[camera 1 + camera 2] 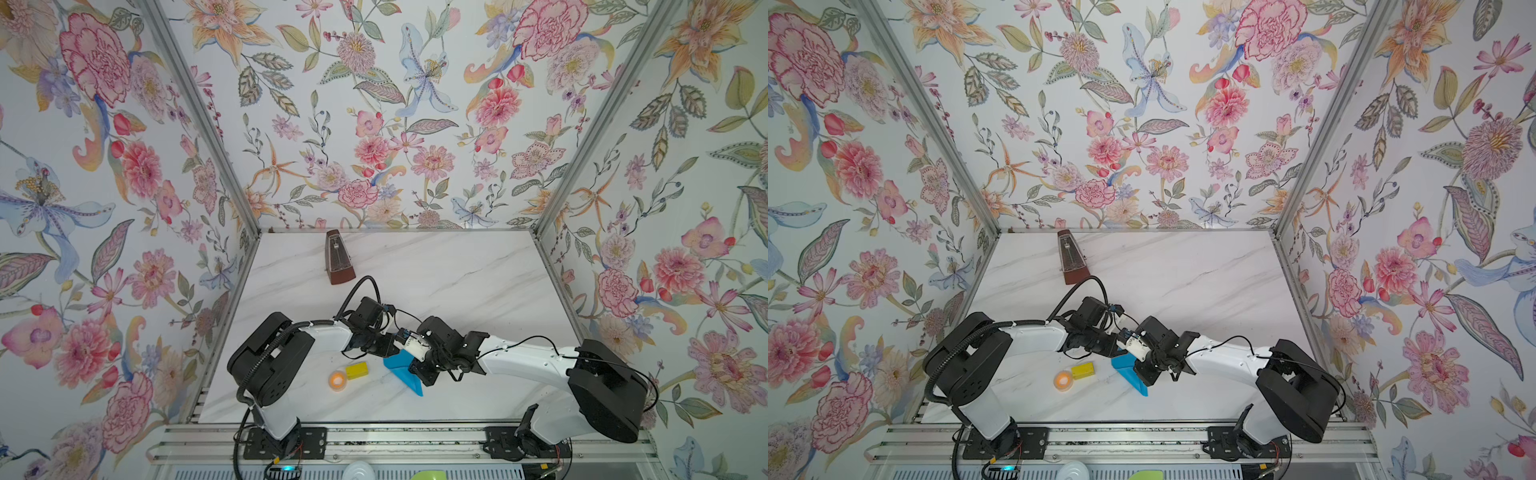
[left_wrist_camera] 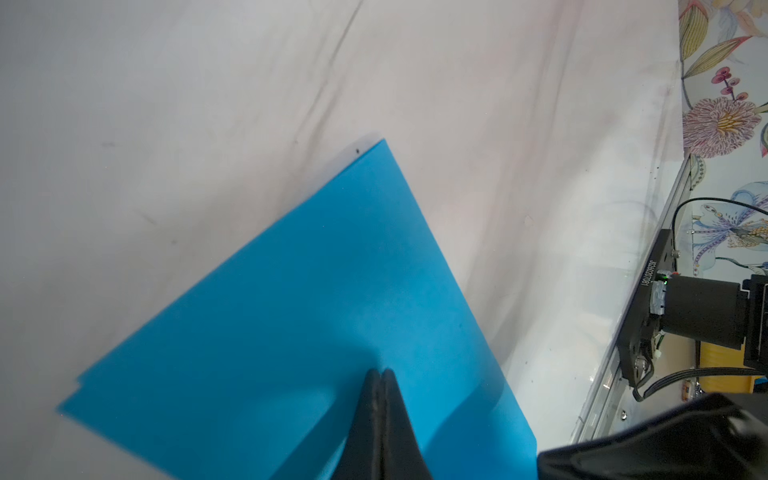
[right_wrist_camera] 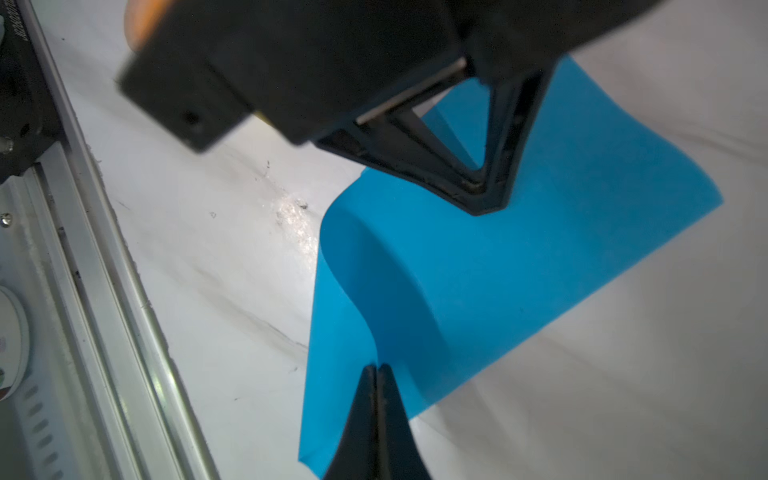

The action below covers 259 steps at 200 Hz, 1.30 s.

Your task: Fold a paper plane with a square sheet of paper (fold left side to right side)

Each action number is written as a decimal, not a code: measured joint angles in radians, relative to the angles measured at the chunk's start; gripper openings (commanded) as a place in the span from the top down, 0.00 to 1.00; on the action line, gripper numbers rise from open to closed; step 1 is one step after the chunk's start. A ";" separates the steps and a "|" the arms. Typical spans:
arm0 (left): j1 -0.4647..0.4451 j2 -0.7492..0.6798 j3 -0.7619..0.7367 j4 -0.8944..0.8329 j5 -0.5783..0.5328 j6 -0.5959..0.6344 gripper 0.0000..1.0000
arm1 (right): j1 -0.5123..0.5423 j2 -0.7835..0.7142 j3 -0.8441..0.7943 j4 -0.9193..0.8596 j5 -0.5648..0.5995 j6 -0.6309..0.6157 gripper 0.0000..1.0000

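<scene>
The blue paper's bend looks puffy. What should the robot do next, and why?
Probably slide the shut right gripper along the thin blue paper sheet, flattening its rounded bend; the fold bulges uncreased, and the shut left gripper rests on the sheet.

Much of the blue sheet (image 1: 398,369) hidden from above, orange roll (image 3: 143,16) blurred, cropped

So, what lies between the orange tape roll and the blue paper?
The small yellow block, nearer the orange tape roll than the blue paper; both top views show it.
</scene>
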 measured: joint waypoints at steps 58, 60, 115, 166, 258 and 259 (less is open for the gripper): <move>0.000 0.000 0.008 -0.020 -0.006 0.021 0.99 | -0.012 0.039 0.000 0.000 0.012 0.004 1.00; 0.000 0.000 0.009 -0.021 -0.007 0.021 0.99 | -0.013 0.040 0.000 0.000 0.012 0.005 1.00; 0.008 0.000 0.030 -0.068 -0.021 0.063 0.99 | -0.038 0.062 0.002 0.004 0.030 0.045 1.00; 0.019 0.008 0.066 -0.126 -0.044 0.149 0.99 | -0.040 0.091 0.032 0.029 0.014 0.091 1.00; 0.022 0.058 0.137 -0.173 -0.039 0.302 1.00 | -0.076 0.098 0.042 0.059 0.009 0.150 1.00; 0.022 0.058 0.138 -0.173 -0.039 0.303 1.00 | -0.076 0.098 0.042 0.060 0.009 0.151 1.00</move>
